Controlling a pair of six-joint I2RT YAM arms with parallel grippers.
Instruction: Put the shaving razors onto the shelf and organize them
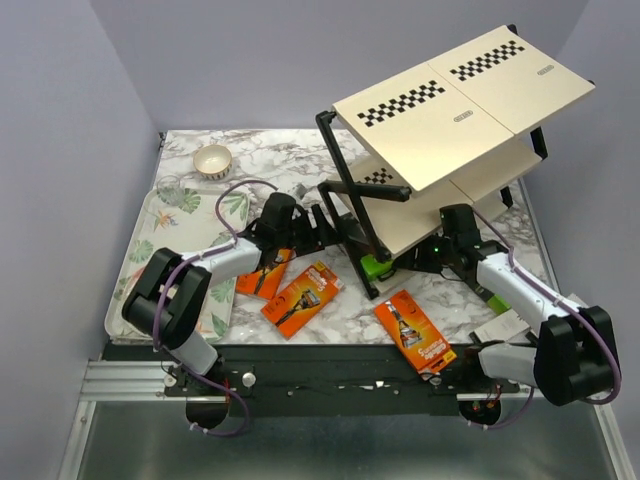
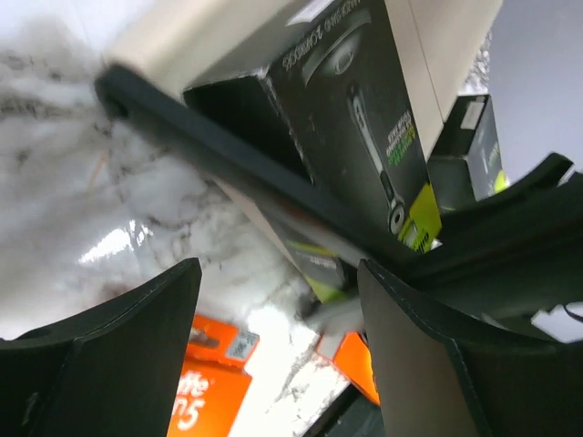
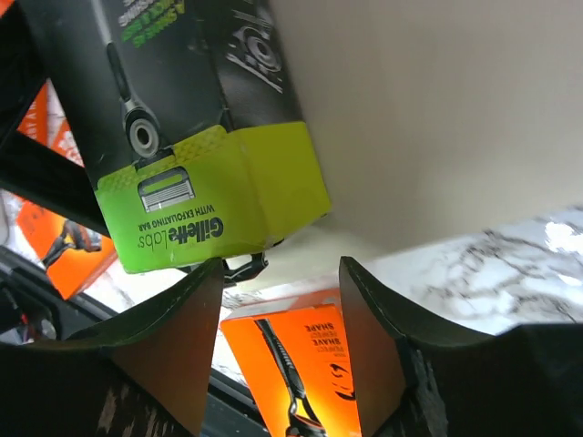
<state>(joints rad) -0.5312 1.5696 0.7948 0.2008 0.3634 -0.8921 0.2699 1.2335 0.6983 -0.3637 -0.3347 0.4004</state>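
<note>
Orange dominates the overhead view: three orange packs (image 1: pixel 302 298) lie flat on the marble table (image 1: pixel 250 170) in front of the shelf (image 1: pixel 450 110), none of them on a board yet. A lime-green end (image 1: pixel 377 265) peeps out low inside the frame, and the top board is bare (the tiers beneath it are mostly hidden from up here). I judge the job under halfway, with the orange ones at least left to place. I cannot pick out any white boxes for certain.

The left wrist view supplies what the top board hides. One black pack, close (image 2: pixel 364 118) up, sits on a low beige board behind the black frame tube (image 2: pixel 228 155); another, further along, lies off the board on the table. The left gripper (image 2: pixel 278 273) has its fingers spread wide with nothing between them.

The right wrist view alone gives the lime end of a black pack near enough to read its print, lying against the beige board (image 3: pixel 437 109). The right gripper (image 3: pixel 281 269) is parted and empty, with an orange pack on the table showing through the gap.
</note>
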